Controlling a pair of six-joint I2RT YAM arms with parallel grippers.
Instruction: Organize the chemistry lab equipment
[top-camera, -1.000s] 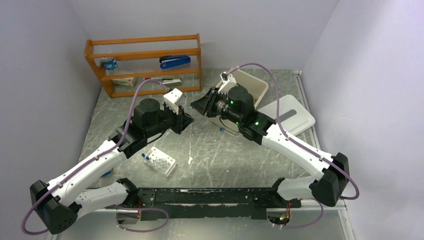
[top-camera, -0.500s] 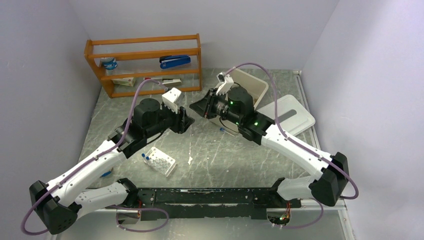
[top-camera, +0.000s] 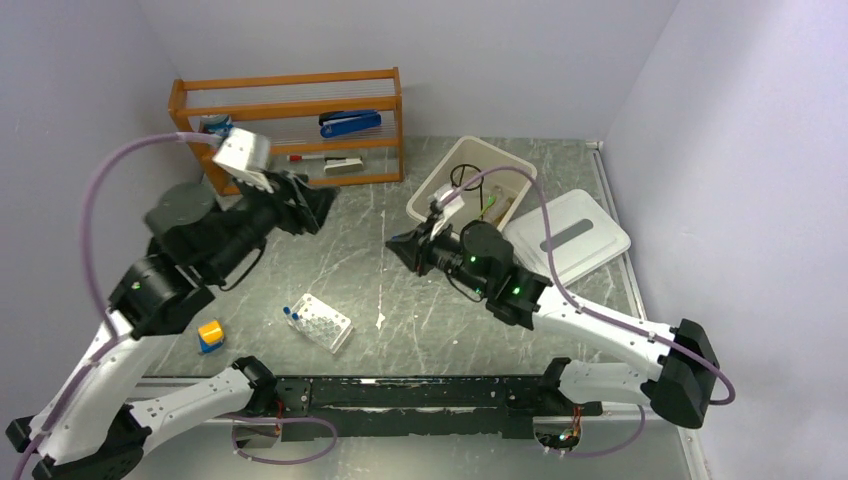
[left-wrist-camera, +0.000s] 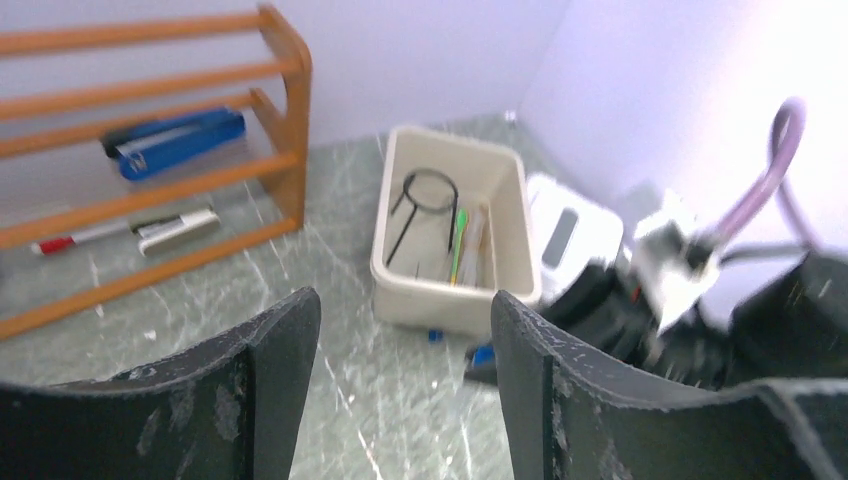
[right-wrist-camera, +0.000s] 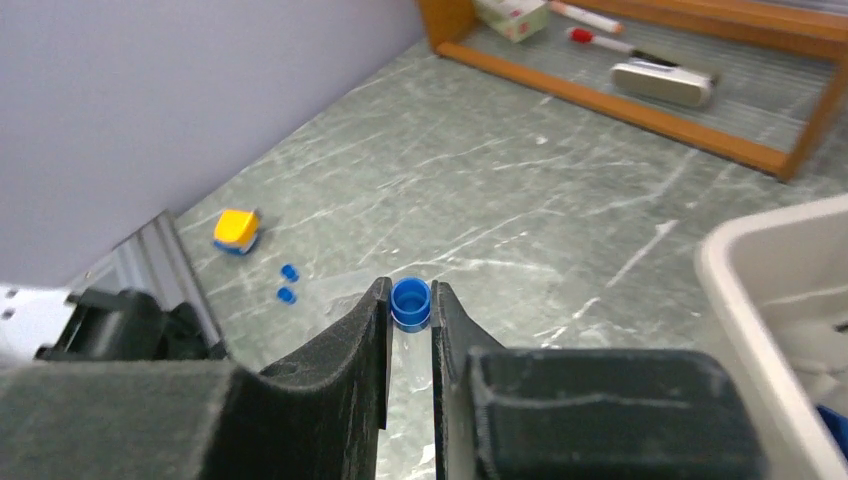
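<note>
A blue-capped vial (right-wrist-camera: 410, 303) is pinched by the right gripper (right-wrist-camera: 409, 290), beyond the white holed rack (top-camera: 322, 322); the left gripper (left-wrist-camera: 400, 308) is spread, empty. If tilted, a rack hole could be missed.

Marbled worktop (top-camera: 400, 290) boxed in by pale lilac walls (top-camera: 450, 50)
Grey-green stone veined with white meets plain, matte walls at the back, left and right. An orange-brown wooden shelf unit (top-camera: 290, 107) stands at the far left against the back wall, in soft, even light.
</note>
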